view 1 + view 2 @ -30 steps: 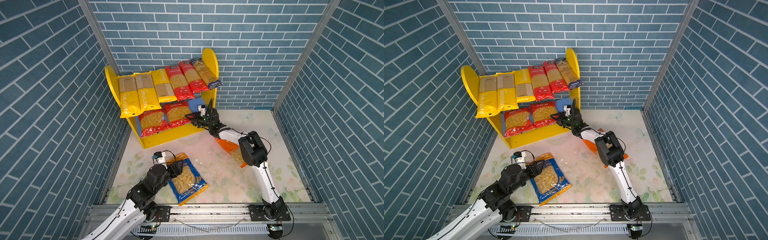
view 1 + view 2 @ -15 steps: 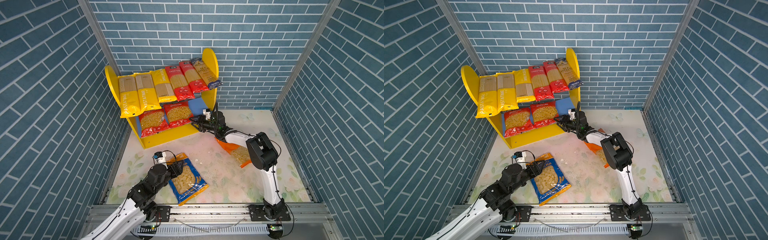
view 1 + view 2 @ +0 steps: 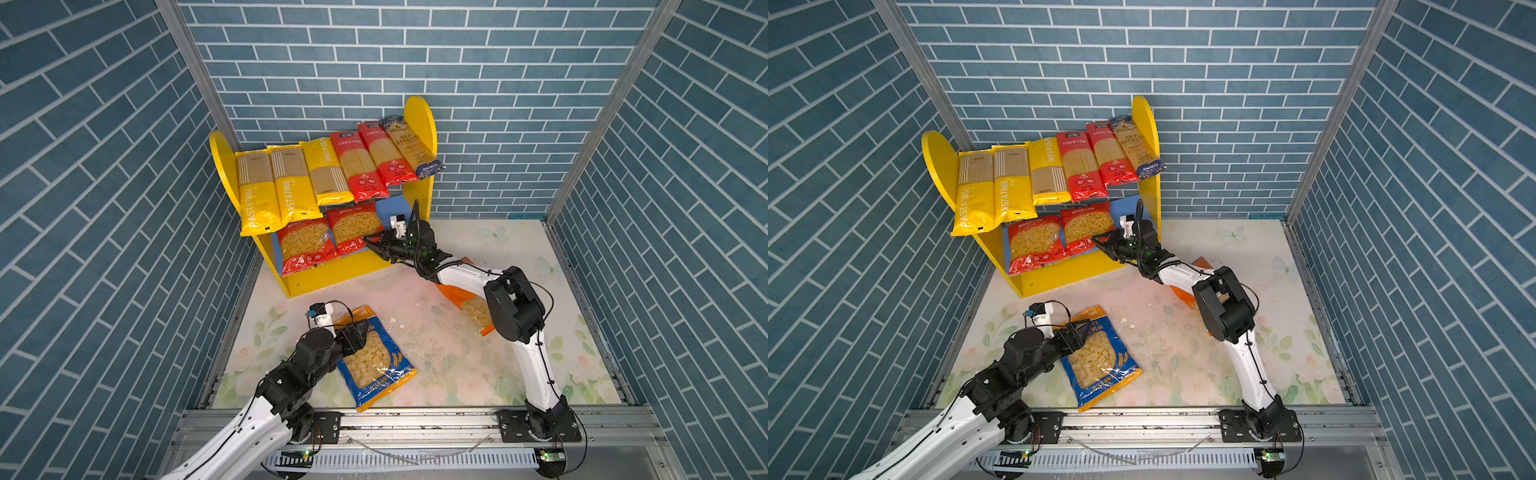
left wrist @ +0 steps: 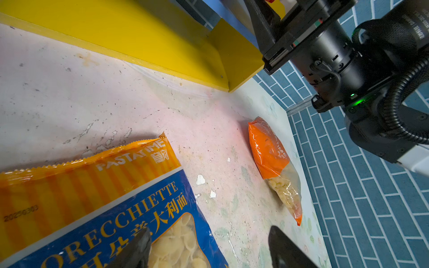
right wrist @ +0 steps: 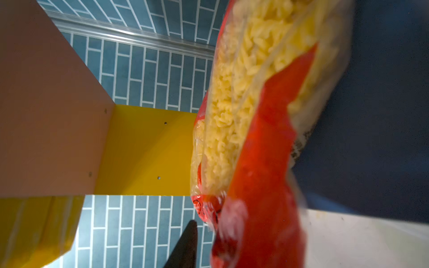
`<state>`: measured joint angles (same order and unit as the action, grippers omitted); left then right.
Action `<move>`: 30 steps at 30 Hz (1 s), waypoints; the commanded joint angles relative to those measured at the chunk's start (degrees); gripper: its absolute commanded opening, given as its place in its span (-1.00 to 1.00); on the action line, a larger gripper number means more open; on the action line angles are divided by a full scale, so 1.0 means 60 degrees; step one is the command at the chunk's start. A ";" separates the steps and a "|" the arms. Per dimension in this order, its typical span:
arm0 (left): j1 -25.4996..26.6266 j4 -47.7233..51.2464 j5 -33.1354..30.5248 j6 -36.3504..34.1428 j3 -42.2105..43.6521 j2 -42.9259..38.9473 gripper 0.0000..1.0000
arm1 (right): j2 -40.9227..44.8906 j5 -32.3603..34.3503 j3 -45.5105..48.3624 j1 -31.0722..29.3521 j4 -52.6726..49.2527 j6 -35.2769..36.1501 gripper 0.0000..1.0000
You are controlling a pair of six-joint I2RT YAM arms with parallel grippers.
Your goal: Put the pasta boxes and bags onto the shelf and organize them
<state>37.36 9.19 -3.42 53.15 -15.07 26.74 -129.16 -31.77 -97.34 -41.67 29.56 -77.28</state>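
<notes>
Blue brick-pattern walls close in a floral table [image 3: 457, 374] where two arms stock a bright yellow shelf [image 3: 420, 124]; the right gripper [image 3: 371, 246] noses at the lower corner of a red fusilli bag [image 3: 355, 224] leaning on the lower blue board [image 3: 394, 207]; one dark fingertip [image 5: 185, 243] shows beside the blurred red film in the right wrist view, and whether the jaws have closed on the bag cannot be told.

The left gripper [image 4: 209, 250] hangs low with jaws wide apart and nothing between them, one fingertip above the clear window of a blue orecchiette bag [image 3: 376, 361], the other above bare table; that bag lies flat near the front edge, and an orange bag [image 3: 476, 311] of short pasta lies partly under the right arm, both yet to be shelved.

Beyond them, a second red bag [image 3: 305, 247] sits beside the first on the lower board; six spaghetti packs [image 3: 328, 170], three yellow, two red and one dark blue, slope side by side on the upper board.

The bags look light but floppy, their glossy film likely slippery and the loose pasta inside apt to shift and crack under a hard squeeze; the crimped orange top seam of the orecchiette bag, or a flat corner, seems the surest place to pinch.
</notes>
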 commanded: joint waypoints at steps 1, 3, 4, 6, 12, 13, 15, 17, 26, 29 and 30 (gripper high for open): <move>-0.0049 0.0336 -0.0169 -0.0143 0.0011 -0.0163 0.60 | -0.0326 -0.0318 -0.0587 -0.0083 -0.0374 0.0221 -0.66; -0.0060 0.0278 -0.0198 -0.0152 0.0034 -0.0158 0.60 | -0.0328 -0.0702 -0.0643 -0.0045 -0.0485 0.0321 -0.82; -0.0060 0.0197 -0.0192 -0.0153 0.0071 -0.0115 0.60 | -0.0364 -0.0991 -0.0741 -0.0043 -0.0530 0.0340 -0.88; -0.0060 0.0080 -0.0130 -0.0137 0.0081 0.0001 0.60 | -0.0441 -0.1577 -0.0923 0.0004 -0.0530 0.0312 -0.98; -0.0060 0.0038 -0.0098 -0.0179 0.0030 0.0088 0.60 | -0.0091 -0.2315 -0.0537 0.0413 -0.0703 0.0424 -1.00; -0.0060 0.0054 -0.0115 -0.0168 0.0031 0.0062 0.60 | -0.0020 -0.2300 -0.0446 0.0513 -0.0708 0.0440 -1.00; -0.0053 0.0055 -0.0104 -0.0158 0.0027 0.0055 0.60 | 0.0020 -0.2323 -0.0413 0.0645 -0.0715 0.0421 -1.00; -0.0060 0.0088 -0.0088 -0.0170 -0.0019 0.0084 0.60 | -0.0027 -0.2380 -0.0525 0.0732 -0.0815 0.0421 -1.00; -0.0042 0.0459 -0.0020 -0.0635 -0.0586 0.0164 0.59 | 0.0519 -0.2557 0.0663 0.0898 0.0246 0.0061 -0.05; -0.0044 0.0318 0.0104 -0.0696 -0.0595 0.0305 0.59 | 0.1687 -0.2637 0.2201 0.1148 0.0268 0.0399 0.01; -0.0020 0.0183 0.0175 -0.0659 -0.0554 0.0383 0.59 | 0.1982 -0.2646 0.2718 0.1243 0.0270 0.0489 0.02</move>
<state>37.39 10.66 -3.29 50.72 -17.30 28.14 -123.85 -45.95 -87.20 -35.75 28.49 -76.49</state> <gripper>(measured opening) 0.795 0.507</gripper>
